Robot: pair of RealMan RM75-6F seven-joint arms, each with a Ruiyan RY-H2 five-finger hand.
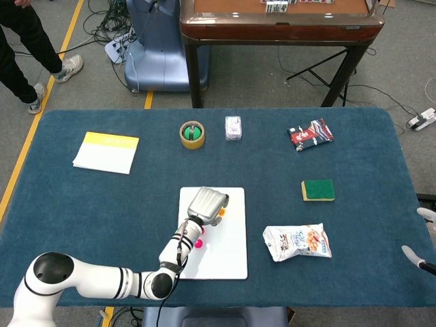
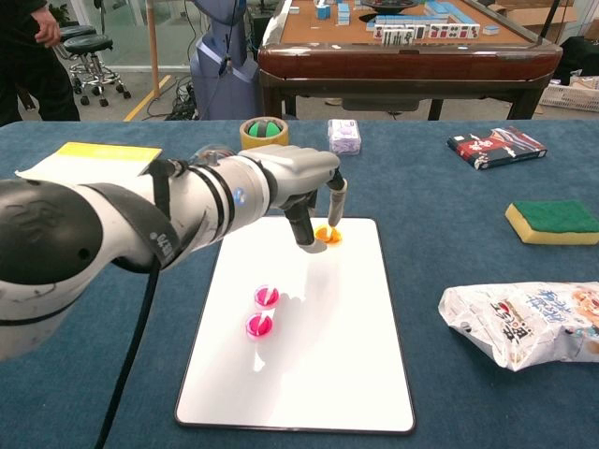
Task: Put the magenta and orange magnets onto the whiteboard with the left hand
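Note:
The whiteboard (image 1: 228, 255) (image 2: 318, 374) lies flat on the blue table in front of me. My left hand (image 1: 206, 204) (image 2: 295, 178) hovers over its top part and pinches an orange magnet (image 1: 221, 212) (image 2: 325, 234) between thumb and a finger, low over the board's upper edge. I cannot make out a second orange magnet apart from it. Two magenta magnets (image 2: 266, 297) (image 2: 258, 325) sit on the board's left half; in the head view one magenta magnet (image 1: 199, 242) shows below my wrist. My right hand (image 1: 413, 255) is at the far right edge, fingers apart and holding nothing.
A tape roll (image 2: 264, 138), small card box (image 2: 343, 137) and red packet (image 2: 496, 147) line the table's far side. A yellow notepad (image 2: 89, 157) lies at the left; a green sponge (image 2: 552, 221) and snack bag (image 2: 524, 323) at the right. A person stands beyond the far left corner.

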